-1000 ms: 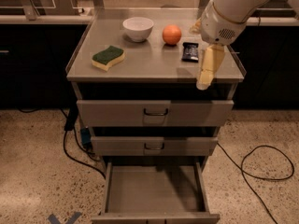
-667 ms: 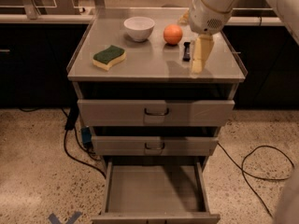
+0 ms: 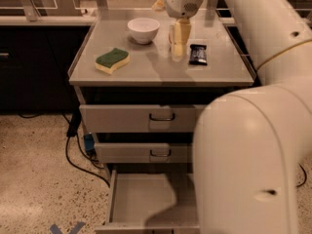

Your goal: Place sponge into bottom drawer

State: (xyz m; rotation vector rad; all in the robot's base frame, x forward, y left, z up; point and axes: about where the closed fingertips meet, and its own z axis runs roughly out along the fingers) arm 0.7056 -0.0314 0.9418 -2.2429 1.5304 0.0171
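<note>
The sponge (image 3: 112,60), yellow with a green scrub top, lies on the left part of the grey cabinet top (image 3: 151,69). My gripper (image 3: 179,43) hangs pointing down over the back middle of the top, to the right of the sponge and well apart from it, holding nothing that I can see. The bottom drawer (image 3: 141,199) is pulled open below, and its grey floor is bare. My arm hides the drawer's right part.
A white bowl (image 3: 143,29) stands at the back, just left of the gripper. A dark packet (image 3: 198,54) lies right of the gripper. The two upper drawers (image 3: 146,118) are closed. My arm (image 3: 248,145) fills the right side. Cables lie on the floor at left.
The gripper moved left across the cabinet top, from near its right edge to the middle. The orange ball is now hidden behind it. The arm now fills the right side.
</note>
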